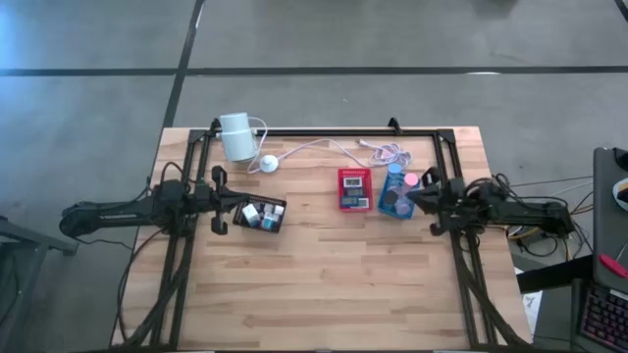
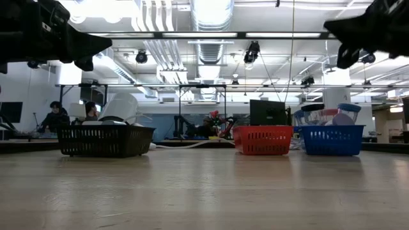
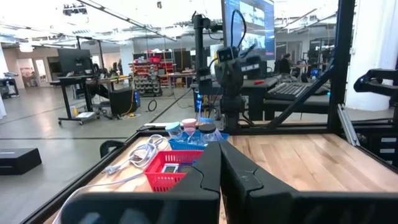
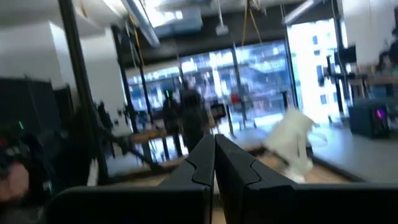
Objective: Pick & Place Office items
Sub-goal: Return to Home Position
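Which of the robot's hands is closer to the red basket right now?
The right. The right hand hangs at the outer side of the blue basket, which stands beside the red basket; the left hand is farther off, beyond the black basket.

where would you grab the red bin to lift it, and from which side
Probably the top rim of the long wall of the red bin that faces the black bin, coming straight down, one finger inside and one outside. It stands upright, open-topped, with thin mesh walls; the blue bin crowds the opposite wall, while this side has bare table beside it.
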